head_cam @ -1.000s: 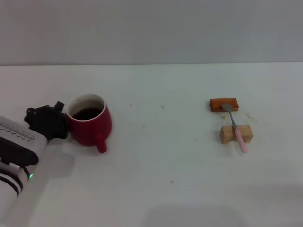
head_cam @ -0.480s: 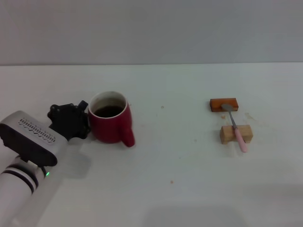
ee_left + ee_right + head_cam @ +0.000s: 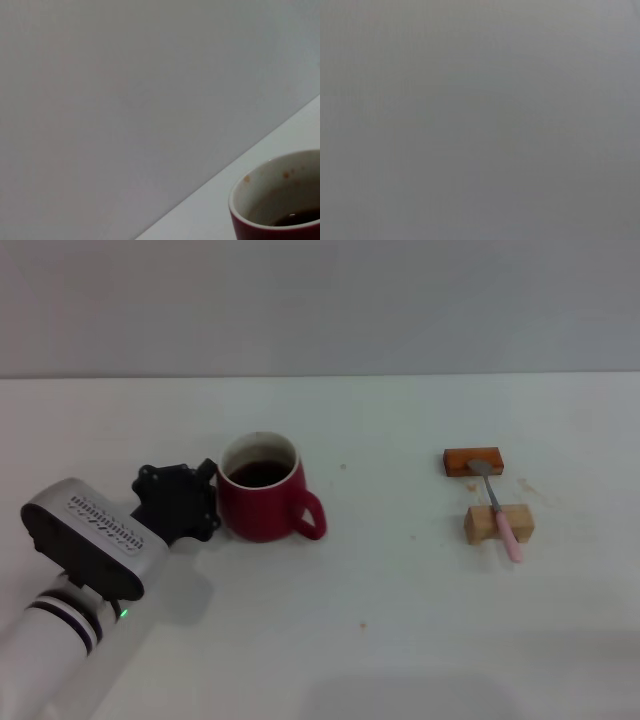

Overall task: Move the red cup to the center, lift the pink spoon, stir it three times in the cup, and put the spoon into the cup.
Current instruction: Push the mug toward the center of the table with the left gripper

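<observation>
Left claw (image 3: pixel 205 502) pressed up against the dark red rounded ceramic cup (image 3: pixel 262 502) with dark liquid inside, left of middle on the white tabletop (image 3: pixel 380 580); open or clenched, cannot tell. Cup not yet at center, so first step underway. Lifting, three stirs, drop-in all left. Slim pink-handled metal spoon (image 3: pixel 497 508) untouched, lying across orange-brown block (image 3: pixel 472 461) and tan block (image 3: pixel 498 523), well apart to the right. Right claw out of view.

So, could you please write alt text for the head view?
The left gripper sits against the red cup of dark liquid on a white table. Far to its right, the pink spoon rests across two wooden blocks.
</observation>
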Controlling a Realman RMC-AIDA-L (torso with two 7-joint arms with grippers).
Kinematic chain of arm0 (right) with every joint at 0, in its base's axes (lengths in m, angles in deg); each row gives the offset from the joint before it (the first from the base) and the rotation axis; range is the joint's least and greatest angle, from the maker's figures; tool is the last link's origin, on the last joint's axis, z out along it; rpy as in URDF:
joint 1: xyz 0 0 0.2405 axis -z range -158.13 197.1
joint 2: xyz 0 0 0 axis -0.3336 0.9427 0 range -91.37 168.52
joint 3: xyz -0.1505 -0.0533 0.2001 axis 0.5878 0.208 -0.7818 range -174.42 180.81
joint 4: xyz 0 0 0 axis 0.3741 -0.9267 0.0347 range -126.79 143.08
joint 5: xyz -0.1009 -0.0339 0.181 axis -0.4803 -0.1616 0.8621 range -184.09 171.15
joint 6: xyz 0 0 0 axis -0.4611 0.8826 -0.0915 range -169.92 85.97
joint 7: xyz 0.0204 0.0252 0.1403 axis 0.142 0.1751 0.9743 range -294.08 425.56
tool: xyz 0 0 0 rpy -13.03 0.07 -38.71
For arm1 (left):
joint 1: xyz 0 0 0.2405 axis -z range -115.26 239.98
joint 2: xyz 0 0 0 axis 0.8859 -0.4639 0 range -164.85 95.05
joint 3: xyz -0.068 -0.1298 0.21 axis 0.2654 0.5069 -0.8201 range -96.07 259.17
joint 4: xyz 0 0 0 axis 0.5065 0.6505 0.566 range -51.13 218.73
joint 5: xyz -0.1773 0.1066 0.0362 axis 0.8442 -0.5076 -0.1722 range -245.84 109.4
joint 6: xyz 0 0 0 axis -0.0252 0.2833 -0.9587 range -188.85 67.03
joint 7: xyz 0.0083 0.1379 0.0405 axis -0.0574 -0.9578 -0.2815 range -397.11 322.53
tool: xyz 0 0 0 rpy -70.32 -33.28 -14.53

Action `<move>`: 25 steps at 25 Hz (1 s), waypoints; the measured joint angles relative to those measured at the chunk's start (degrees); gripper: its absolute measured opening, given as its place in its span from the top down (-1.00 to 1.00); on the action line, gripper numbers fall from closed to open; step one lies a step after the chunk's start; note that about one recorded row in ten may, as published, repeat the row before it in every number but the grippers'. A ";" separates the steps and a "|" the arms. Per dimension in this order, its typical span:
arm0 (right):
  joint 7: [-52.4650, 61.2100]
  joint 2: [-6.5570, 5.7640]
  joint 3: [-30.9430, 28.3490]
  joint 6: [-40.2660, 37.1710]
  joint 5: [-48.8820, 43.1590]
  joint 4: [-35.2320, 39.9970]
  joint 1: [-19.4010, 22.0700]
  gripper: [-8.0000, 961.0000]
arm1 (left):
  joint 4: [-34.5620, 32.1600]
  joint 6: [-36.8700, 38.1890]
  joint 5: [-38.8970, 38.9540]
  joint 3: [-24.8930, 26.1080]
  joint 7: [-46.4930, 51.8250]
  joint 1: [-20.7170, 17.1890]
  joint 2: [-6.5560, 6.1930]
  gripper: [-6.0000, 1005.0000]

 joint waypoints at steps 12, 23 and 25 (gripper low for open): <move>-0.14 0.08 0.08 -0.69 0.00 0.00 0.33 -0.59 | 2.47 -0.01 -0.01 -4.51 0.08 1.10 0.26 0.95; -0.39 0.10 0.45 -0.89 0.00 -0.02 0.50 -0.59 | 3.99 1.83 0.76 -1.94 0.02 -1.08 0.22 0.91; -0.42 0.17 1.00 -0.79 -0.18 -0.02 0.48 -0.59 | 5.65 5.32 1.04 5.05 1.01 -5.33 -0.07 0.91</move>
